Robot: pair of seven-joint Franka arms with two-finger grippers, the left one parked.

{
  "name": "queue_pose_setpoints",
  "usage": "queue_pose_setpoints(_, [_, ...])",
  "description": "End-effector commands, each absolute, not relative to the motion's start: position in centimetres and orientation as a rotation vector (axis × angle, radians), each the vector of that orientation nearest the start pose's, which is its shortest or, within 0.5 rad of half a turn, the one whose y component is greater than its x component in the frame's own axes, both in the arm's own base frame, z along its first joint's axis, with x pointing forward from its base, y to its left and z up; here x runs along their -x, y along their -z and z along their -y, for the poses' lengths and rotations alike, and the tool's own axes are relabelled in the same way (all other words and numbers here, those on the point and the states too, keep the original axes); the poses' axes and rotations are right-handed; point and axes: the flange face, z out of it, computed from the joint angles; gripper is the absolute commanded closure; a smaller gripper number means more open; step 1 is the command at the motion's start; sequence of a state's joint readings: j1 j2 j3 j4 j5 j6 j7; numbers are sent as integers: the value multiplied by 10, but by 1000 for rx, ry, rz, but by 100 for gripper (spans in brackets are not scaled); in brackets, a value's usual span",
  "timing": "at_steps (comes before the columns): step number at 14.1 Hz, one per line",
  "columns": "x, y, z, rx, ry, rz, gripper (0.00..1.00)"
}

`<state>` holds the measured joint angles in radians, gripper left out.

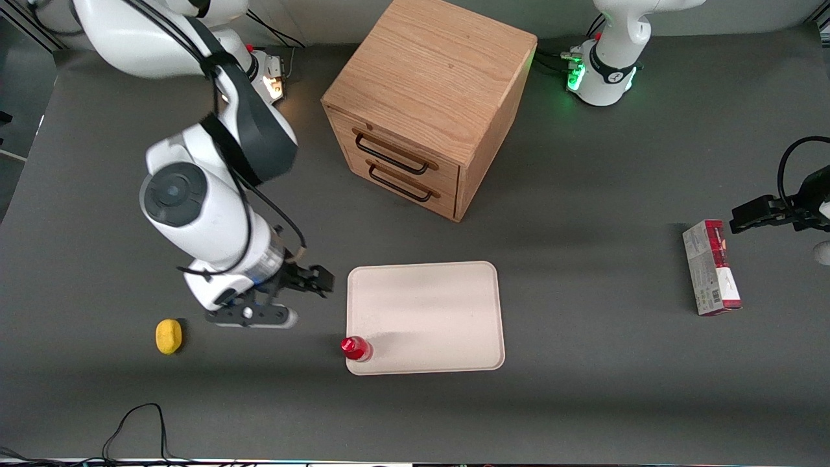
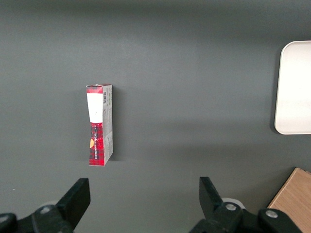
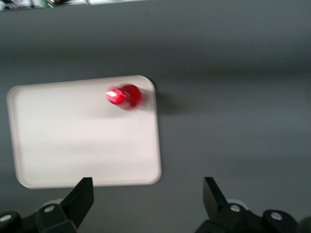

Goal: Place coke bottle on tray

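The coke bottle point(image 1: 355, 348), small and red with a red cap, stands upright on the cream-white tray point(image 1: 425, 318). It is in the tray's corner nearest the front camera, at the working arm's end. My gripper point(image 1: 314, 280) is open and empty. It hovers over the table just off the tray's edge, toward the working arm's end and farther from the front camera than the bottle. The right wrist view shows the bottle point(image 3: 125, 96) on the tray point(image 3: 73, 141), apart from my gripper point(image 3: 146, 183).
A wooden drawer cabinet point(image 1: 428, 104) with two closed drawers stands farther from the front camera than the tray. A yellow lemon-like object point(image 1: 168, 336) lies toward the working arm's end. A red-and-white carton point(image 1: 711, 267) lies toward the parked arm's end. A black cable point(image 1: 136, 421) loops at the table's front edge.
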<state>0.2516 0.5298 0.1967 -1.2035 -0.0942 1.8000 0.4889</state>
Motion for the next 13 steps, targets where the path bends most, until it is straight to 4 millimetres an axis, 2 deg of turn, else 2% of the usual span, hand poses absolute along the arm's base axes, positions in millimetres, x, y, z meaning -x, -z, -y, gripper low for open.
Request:
queue_pose_setpoints(1, [-621, -511, -190, 3061, 18, -96, 0])
queue_pose_setpoints(5, [-561, -529, -118, 3063, -21, -207, 0])
queue_pose_setpoints(7, [-531, -538, -99, 3109, 2, -189, 0])
queue_pose_setpoints(8, [-523, -542, -88, 3117, 12, -203, 0])
queue_pose_setpoints(11, [-524, -554, -44, 3105, 17, -171, 0])
queue_pose_setpoints(13, [-529, -561, -35, 3100, 38, -198, 0])
